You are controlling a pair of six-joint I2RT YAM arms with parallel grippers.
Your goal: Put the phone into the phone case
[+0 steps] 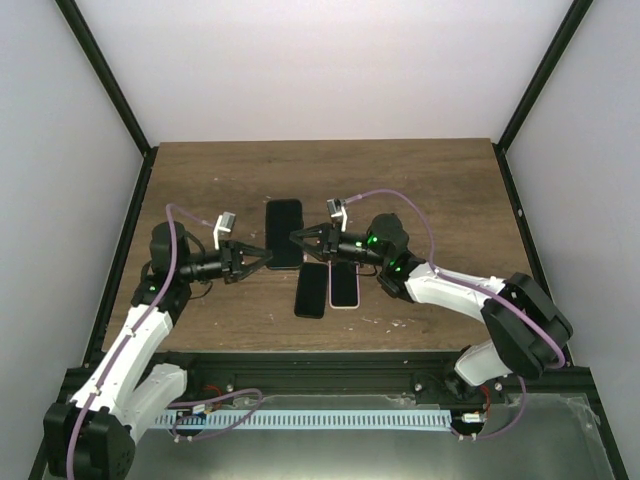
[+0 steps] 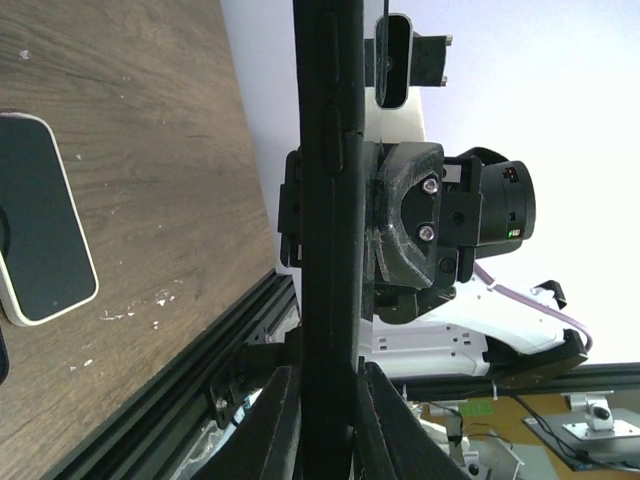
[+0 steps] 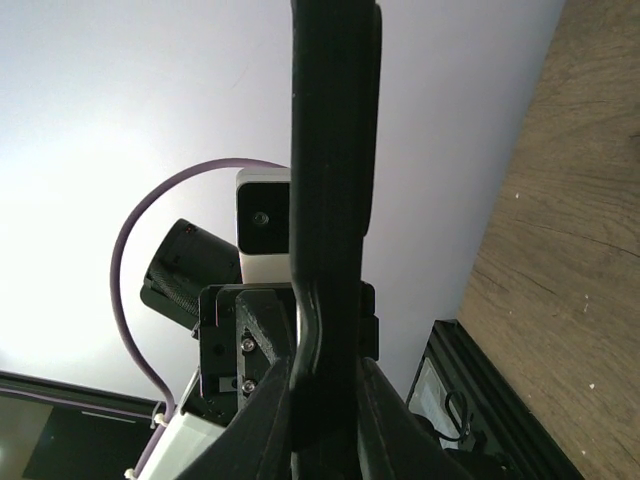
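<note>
Both grippers hold one black slab (image 1: 284,232) above the table's middle, flat face up. It shows edge-on in the left wrist view (image 2: 325,150) and the right wrist view (image 3: 330,130), where its rim looks soft and curved like a phone case. I cannot tell whether a phone sits in it. My left gripper (image 1: 265,257) is shut on its left edge, also in the left wrist view (image 2: 325,400). My right gripper (image 1: 298,238) is shut on its right edge, also in the right wrist view (image 3: 325,400). A black phone (image 1: 312,290) lies on the table below them.
A white-rimmed phone with a dark screen (image 1: 345,285) lies beside the black phone and shows in the left wrist view (image 2: 40,230). A black metal rail (image 1: 330,365) runs along the table's near edge. White walls with black posts enclose the wooden table (image 1: 430,200).
</note>
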